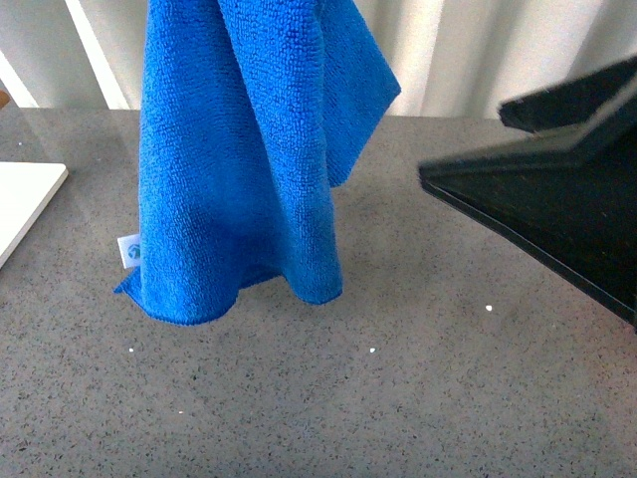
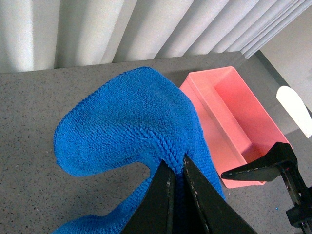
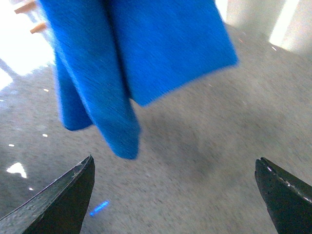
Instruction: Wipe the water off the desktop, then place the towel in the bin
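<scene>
Pale pleated curtain runs along the far side; below it, 1 dark-grey speckled counter fills the front view.

Count: 1 towel, 1 bin, 1 white board, 2 sets of fingers.

Towel: bright blue, fluffy, hanging in long folds left of centre, top out of frame in the front view. Small white tag sits at its lower left edge. Hem is low over the counter; can't tell if it touches. Left fingers are pressed together w/ a fold of towel pinched between them, the rest draping around and below.

Right fingers are spread wide, nothing between them, over bare counter on the right, near side of the towel and apart from it. That view is blurred.

Bin: salmon-pink, rectangular, straight walls, seen in the left wrist view, with a bit at the right edge of the front view, standing on the counter close to the hanging towel. Inside: nothing, bare floor visible.

White board lies flat at the far left edge of the counter, only a corner in view.
</scene>
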